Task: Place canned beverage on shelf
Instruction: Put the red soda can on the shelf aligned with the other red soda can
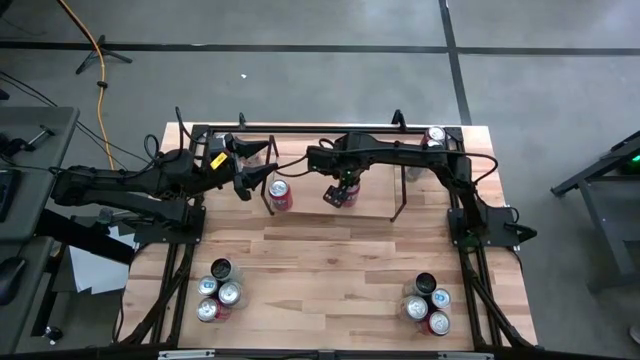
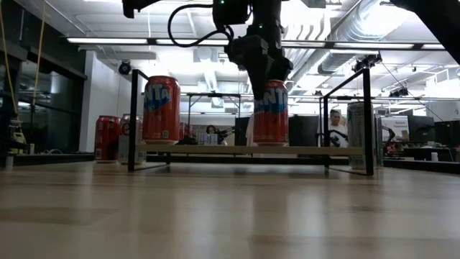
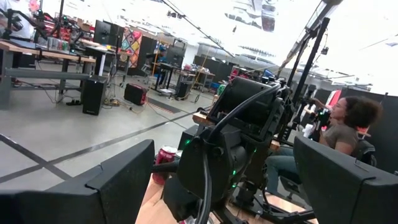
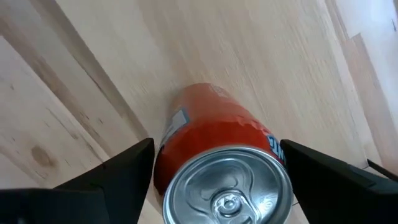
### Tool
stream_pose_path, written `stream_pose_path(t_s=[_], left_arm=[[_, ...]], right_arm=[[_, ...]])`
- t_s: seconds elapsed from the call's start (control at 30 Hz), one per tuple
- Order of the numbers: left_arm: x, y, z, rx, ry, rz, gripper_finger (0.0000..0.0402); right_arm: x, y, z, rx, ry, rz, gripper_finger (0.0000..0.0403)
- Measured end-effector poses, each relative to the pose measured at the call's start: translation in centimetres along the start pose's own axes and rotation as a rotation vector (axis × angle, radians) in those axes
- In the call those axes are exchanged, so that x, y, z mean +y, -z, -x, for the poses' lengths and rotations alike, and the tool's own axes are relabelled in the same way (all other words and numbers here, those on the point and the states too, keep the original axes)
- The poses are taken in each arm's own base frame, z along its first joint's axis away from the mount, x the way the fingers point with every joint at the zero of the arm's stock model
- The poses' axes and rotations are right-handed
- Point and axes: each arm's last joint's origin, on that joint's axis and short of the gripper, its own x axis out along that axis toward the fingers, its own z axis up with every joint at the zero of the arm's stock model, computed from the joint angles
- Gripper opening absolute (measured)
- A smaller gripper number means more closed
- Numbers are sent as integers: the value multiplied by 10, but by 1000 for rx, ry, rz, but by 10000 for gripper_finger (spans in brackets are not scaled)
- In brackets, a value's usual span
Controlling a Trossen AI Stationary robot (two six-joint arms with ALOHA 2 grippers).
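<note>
The right gripper (image 1: 342, 193), jaws released, straddles an upright red can (image 2: 271, 113) on the shelf (image 2: 251, 150) mid-frame. The left gripper (image 1: 250, 166) waits released at upper left.

Bright overhead ceiling strip lights (image 2: 215, 41) blown out in low view, glare washing left wrist view, near tabletop (image 2: 230, 216) blurred, soft shadows.

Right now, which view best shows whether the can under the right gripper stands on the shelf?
The low view: the can stands upright on the shelf top, under the right gripper. The right wrist view shows its lid between open fingers. The high view mostly hides it. The left wrist view does not clearly show it.
</note>
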Motion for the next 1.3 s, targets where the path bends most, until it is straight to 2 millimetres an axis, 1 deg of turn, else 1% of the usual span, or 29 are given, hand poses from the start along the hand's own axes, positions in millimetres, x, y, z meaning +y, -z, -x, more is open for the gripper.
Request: stream_pose_path(t_s=[0.1,0.17,0.37,0.47,0.53,0.67,0.9,0.97,1.07,1.2,1.3], left_arm=[[0,0,0,0,0,0,337],[0,0,0,0,0,0,337],[0,0,0,0,0,0,337],[0,0,0,1,0,-1,337],[0,0,0,1,0,-6,337],[0,0,0,0,0,-35,337],[0,0,0,-1,0,-35,337],[0,0,0,-1,0,-35,337],[0,0,0,-3,1,-34,337],[0,-2,2,-11,2,-32,337],[0,-2,1,-11,-4,-60,337]], right_arm=[[0,0,0,-7,14,8,334],[-1,-1,0,-10,13,8,343],[0,-2,0,-22,12,32,394],[-1,-2,1,-24,12,50,392],[-2,-2,6,-33,10,66,391],[-8,-5,28,-82,8,95,390],[-22,-2,86,-258,155,105,390],[-26,5,98,-306,146,94,390],[-31,26,110,-313,123,103,390],[-37,63,114,-310,150,78,390],[-43,94,113,-338,102,40,390]])
